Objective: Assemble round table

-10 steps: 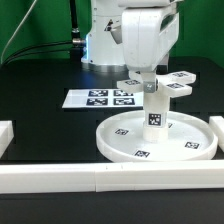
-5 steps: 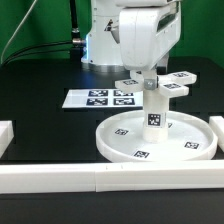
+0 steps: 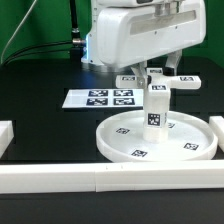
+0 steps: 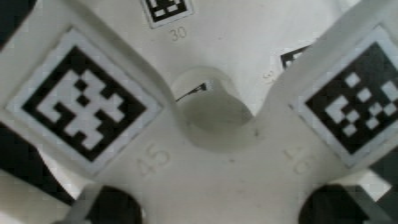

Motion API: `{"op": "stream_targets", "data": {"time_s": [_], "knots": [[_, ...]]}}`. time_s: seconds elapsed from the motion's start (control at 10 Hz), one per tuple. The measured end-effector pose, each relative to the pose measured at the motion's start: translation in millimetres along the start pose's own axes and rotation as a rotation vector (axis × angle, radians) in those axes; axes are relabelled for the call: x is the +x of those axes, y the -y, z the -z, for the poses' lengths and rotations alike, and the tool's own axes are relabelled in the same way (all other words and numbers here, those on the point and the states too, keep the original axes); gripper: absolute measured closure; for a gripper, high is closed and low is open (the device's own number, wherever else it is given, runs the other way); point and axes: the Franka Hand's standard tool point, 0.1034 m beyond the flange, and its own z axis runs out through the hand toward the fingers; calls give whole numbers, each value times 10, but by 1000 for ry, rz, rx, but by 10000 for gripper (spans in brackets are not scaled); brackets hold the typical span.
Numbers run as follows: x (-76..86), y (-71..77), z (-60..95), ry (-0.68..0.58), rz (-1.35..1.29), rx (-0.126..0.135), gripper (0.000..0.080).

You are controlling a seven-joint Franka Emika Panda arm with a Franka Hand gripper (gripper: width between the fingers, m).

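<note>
The large round disc [image 3: 130,152] lies on the black table. The thick leg [image 3: 156,110] stands upright in its hub. The cross-shaped piece [image 3: 183,82] sits on top of the leg, its marker arms sticking out to both sides. My gripper [image 3: 157,74] comes straight down onto it and is shut on the cross-shaped piece. In the wrist view the cross-shaped piece [image 4: 214,115] fills the picture, with the notch between its two marker arms. The white piece spans the gap between the dark fingertips [image 4: 107,207] of my gripper [image 4: 222,205].
The marker board [image 3: 100,99] lies flat behind the disc toward the exterior view's left. A long white border bar [image 3: 100,180] runs along the front, and a short one [image 3: 5,135] stands at the exterior view's left edge.
My wrist has turned about the leg's axis, and the cross-shaped piece has turned with it. Its arms now point more to the sides. The disc and leg have not moved.
</note>
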Motion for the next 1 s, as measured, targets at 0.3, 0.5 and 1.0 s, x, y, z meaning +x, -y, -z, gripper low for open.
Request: {"op": "stream_targets", "data": {"time_s": [0.3,0.5,1.0], "knots": [[-5,2,1,-1,-344,1,361],[6,-5,2,-12,-492,0,360],[11,-7,4,-15,-815,7,360]]}}
